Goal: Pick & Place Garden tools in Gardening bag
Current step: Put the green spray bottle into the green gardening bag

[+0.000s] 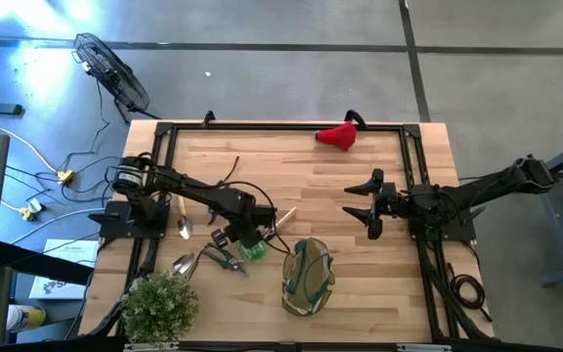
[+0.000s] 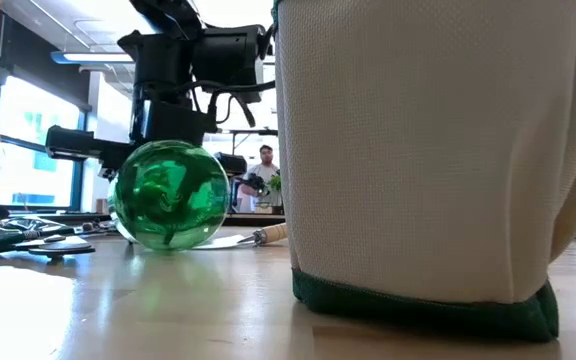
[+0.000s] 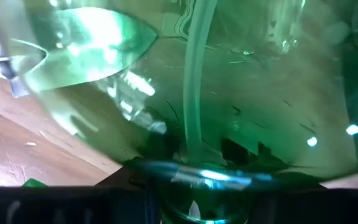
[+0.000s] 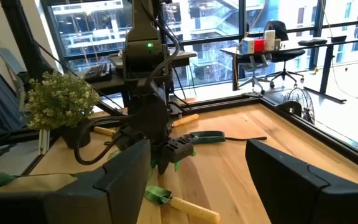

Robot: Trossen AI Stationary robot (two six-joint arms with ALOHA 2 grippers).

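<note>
Left hand (image 1: 249,238) low over round green glass spray bottle (image 2: 171,194) on wooden worktop (image 1: 311,176), fingers around it (grip uncertain), beside olive fabric bag (image 1: 308,277); right hand (image 1: 371,203) spread, waiting.

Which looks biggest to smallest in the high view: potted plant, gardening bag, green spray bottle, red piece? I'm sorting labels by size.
1. potted plant
2. gardening bag, close to the plant, so that order is unsure
3. red piece
4. green spray bottle, partly hidden under the left gripper

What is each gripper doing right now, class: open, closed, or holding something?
Left gripper: at the green spray bottle; grip cannot be told.
Right gripper: open, empty, waiting above the table.
</note>
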